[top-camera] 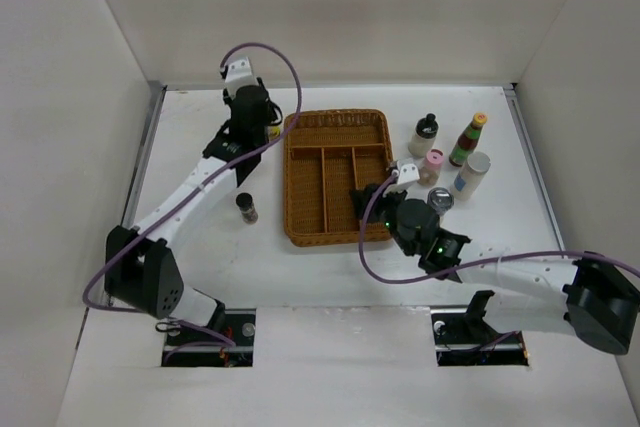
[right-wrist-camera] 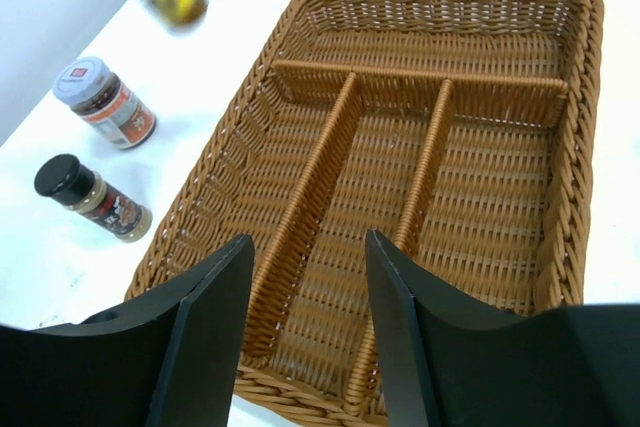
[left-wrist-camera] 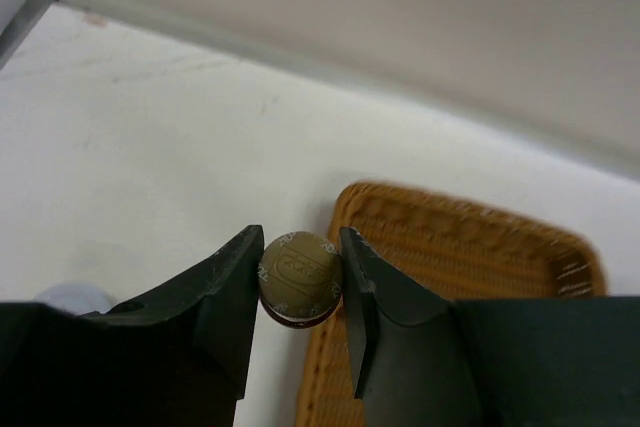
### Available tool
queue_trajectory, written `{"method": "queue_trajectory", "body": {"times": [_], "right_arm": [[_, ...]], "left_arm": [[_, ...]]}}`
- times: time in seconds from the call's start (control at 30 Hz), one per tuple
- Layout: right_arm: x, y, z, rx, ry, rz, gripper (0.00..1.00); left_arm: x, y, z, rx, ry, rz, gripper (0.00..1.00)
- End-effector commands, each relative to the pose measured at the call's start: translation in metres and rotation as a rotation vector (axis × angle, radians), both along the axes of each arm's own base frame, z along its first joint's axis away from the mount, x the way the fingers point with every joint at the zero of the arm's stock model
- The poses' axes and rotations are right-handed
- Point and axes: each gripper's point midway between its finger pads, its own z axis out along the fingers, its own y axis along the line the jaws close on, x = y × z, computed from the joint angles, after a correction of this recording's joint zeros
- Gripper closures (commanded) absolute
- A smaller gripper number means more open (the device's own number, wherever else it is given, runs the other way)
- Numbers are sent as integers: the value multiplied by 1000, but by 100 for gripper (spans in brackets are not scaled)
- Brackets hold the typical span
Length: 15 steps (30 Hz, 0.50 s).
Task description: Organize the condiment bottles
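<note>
Between left gripper (left-wrist-camera: 300,252) fingers: tan-capped bottle (left-wrist-camera: 299,277), seemingly, pinched | just right of it: wicker tray (left-wrist-camera: 460,247) | right gripper (right-wrist-camera: 308,242): spread, empty, above tray

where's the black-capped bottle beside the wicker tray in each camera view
top external: the black-capped bottle stands on the table just left of the wicker tray, next to the left arm.
left wrist: not in it.
right wrist: lower left, outside the tray's left rim.
shared landmark: the wicker tray, in all three views.
</note>
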Motion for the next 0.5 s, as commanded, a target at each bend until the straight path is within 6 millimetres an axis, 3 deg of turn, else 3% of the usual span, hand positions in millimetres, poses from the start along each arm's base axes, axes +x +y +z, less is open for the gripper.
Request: {"method": "queue_trajectory", "body": {"times": [0.0,0.2,0.33,0.47], "right_arm": [[3,-6,17,73,-36,-21,44],[2,-12,22,86,-45,-31,42],[2,-15,25,92,-49,-32,42],[1,-18,26,97,-53,-37,42]], "left_arm": [[35,-37,46,-74,-138,-90,80],[84,-92,41,-76,-139,-196,80],[106,-106,27,-53,-122,-209,80],[114,-110,4,-28,-86,-212,80]]}}
